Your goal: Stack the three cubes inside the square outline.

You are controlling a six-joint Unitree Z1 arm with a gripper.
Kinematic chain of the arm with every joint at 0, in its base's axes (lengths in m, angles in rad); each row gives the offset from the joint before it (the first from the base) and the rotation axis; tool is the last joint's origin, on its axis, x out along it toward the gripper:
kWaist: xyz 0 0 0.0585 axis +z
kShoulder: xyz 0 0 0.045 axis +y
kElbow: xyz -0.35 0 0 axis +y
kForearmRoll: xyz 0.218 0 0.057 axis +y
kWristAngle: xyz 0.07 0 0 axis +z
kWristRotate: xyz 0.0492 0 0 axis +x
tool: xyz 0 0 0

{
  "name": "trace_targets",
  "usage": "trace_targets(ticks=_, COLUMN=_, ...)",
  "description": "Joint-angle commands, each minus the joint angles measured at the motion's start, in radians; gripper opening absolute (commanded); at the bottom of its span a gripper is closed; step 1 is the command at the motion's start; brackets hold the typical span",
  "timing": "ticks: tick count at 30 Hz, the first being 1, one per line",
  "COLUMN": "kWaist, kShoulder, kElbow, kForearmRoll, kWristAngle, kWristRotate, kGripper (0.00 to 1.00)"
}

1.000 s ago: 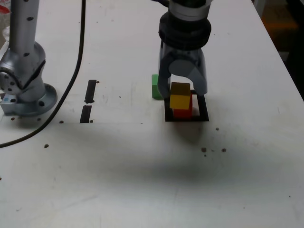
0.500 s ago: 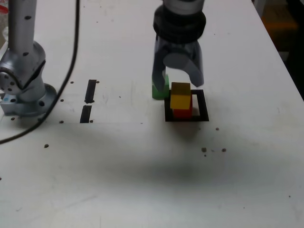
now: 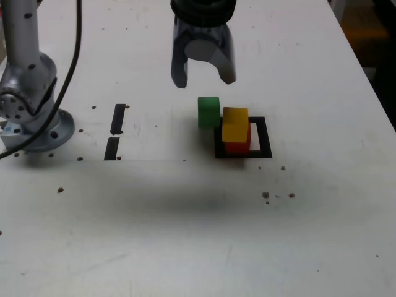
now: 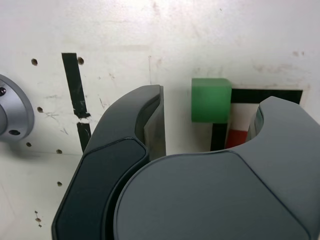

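While the yellow cube (image 3: 235,125) sits on top of the red cube (image 3: 237,147), the pair stands inside the square outline (image 3: 264,137), toward the exterior view's left side of it, and the green cube (image 3: 208,112) is right there beside them! It sits at the frame's corner, on the exterior view's left, lower than the yellow one. No lettering can be read on any face we can see; these are plain, matte blocks with flat sides and crisp edges. The outline itself is flat black tape, squared off around a white middle.

Above the green cube, toward the exterior view's left, hangs the gripper (image 3: 205,78), and its jaws are apart, nothing between the tips! Smooth grey shells, curved like a claw, with flatter inner faces showing in the wrist view.

Out we go across the worktop (image 3: 322,210): pale, smooth, scuffed in places and dotted with small dark marks. Well apart from the cubes, on the exterior view's left, two short black tape strips (image 3: 118,119) run almost end to end, their facing ends ragged. Beyond them, there's a rounded metallic base (image 3: 46,133) with dark round recesses, and a black cable (image 3: 67,80) sweeps past in a long, smooth curve.
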Motion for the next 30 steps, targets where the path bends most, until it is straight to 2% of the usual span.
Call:
trace_targets(ticks=1, kWaist=0.009, kShoulder=-0.004, kElbow=0.008, kForearmRoll=-0.001, kWristAngle=0.0, kWristRotate=0.005, kGripper=0.71)
trace_targets(ticks=12, kWaist=0.039, kShoulder=0.02, kElbow=0.035, kForearmRoll=-0.026, kWristAngle=-0.002, kWristRotate=0.021, kGripper=0.71)
trace_targets(ticks=24, kWaist=0.077, kShoulder=0.103, kElbow=0.064, kForearmRoll=-0.103, kWristAngle=-0.044, kWristRotate=0.056, kGripper=0.72)
trace_targets(ticks=30, kWaist=0.084, kShoulder=0.122, kElbow=0.07, kForearmRoll=-0.13, kWristAngle=-0.051, kWristRotate=0.066, kGripper=0.81)
